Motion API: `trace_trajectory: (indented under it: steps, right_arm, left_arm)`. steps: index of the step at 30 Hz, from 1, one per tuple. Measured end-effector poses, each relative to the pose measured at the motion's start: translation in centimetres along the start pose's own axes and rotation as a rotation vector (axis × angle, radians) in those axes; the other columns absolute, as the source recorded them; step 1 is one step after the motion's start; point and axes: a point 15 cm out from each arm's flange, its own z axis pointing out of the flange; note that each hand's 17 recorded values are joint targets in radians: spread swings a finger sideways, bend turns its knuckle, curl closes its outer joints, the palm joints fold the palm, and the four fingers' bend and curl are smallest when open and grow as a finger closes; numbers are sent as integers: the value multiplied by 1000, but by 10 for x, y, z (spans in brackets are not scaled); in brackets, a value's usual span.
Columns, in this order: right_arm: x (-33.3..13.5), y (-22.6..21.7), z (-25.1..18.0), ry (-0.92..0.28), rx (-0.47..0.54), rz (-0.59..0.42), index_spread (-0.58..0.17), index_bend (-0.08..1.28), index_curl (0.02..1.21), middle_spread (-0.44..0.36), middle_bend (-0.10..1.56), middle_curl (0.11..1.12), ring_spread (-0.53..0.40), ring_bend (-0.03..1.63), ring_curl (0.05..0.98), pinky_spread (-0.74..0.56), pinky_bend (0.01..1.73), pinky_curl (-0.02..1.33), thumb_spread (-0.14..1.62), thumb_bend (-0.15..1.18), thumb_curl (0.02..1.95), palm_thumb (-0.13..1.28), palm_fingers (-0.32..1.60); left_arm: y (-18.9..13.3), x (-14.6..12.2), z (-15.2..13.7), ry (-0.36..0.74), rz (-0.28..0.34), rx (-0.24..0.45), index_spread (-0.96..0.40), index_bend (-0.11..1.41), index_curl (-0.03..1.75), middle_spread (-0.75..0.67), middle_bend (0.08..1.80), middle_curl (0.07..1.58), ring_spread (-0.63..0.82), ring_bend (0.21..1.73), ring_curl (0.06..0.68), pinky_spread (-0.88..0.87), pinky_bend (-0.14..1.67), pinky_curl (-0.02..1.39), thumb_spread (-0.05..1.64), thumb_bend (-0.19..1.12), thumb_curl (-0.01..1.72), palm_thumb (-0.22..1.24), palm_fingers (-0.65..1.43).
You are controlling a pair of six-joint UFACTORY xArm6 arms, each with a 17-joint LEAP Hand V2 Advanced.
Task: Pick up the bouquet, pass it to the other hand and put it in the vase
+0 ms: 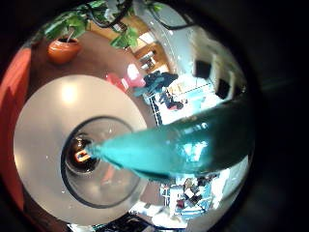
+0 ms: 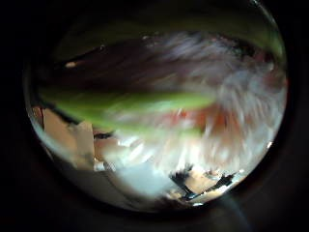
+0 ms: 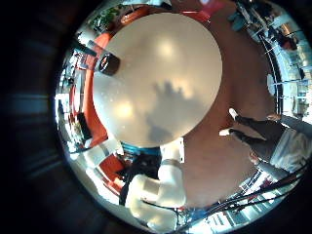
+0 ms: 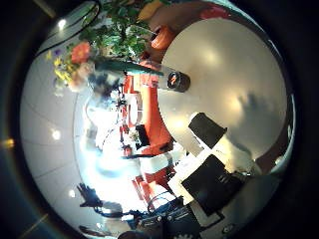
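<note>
Filling the left palm views, the bouquet (image 2: 164, 101) is seen just above the vase (image 1: 87, 153); finger states cannot be told.

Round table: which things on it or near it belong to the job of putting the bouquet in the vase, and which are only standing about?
Belong to the job:
- bouquet, its stem end over the vase's mouth
- vase, standing on the round table

Only standing about:
- potted plant
</note>
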Motion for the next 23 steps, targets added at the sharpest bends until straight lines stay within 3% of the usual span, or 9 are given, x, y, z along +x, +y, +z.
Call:
trace_trajectory:
  steps: [3, 8, 11, 15, 23]
  right_arm:
    - [-4, 3, 0, 0, -4, -15, -361, 178, 316, 18, 248, 340, 186, 424, 208, 447, 429, 268, 1049, -22, 499, 721, 278]
    - [-8, 4, 2, 1, -13, -35, -347, 182, 322, -10, 243, 341, 175, 413, 206, 434, 408, 260, 1055, -22, 496, 717, 306]
    - [-8, 5, 6, 14, -32, -72, -345, 181, 325, -42, 245, 342, 173, 398, 203, 434, 399, 256, 1056, -22, 495, 717, 321]
    - [-4, 3, 12, 14, -55, -118, -344, 184, 329, -32, 237, 342, 171, 388, 203, 431, 387, 254, 1056, -22, 494, 717, 336]
    - [-7, 3, 11, 13, -53, -147, -336, 183, 335, -13, 225, 345, 166, 362, 199, 417, 362, 245, 1066, -20, 496, 727, 348]
  left_arm:
    - [1, -20, -26, 11, -34, 45, -258, -24, 1057, 372, 266, 538, 447, 728, 227, 438, 388, 407, 844, -68, 494, 95, -396]
    - [24, -47, -78, 8, -126, 152, 11, 10, 782, 552, 175, 441, 596, 616, 180, 564, 303, 352, 812, -44, 439, 73, -314]
    - [49, -49, -86, -33, -177, 109, 119, 53, 652, 591, 162, 399, 639, 564, 163, 594, 256, 329, 802, -40, 418, 75, -263]
    - [80, -33, -83, -114, -206, 42, 197, 85, 523, 618, 153, 347, 679, 515, 150, 618, 212, 310, 805, -38, 396, 81, -222]
    - [148, 10, -72, -233, -150, 87, 242, 131, 376, 625, 160, 277, 699, 464, 147, 626, 181, 285, 805, -37, 369, 87, -145]
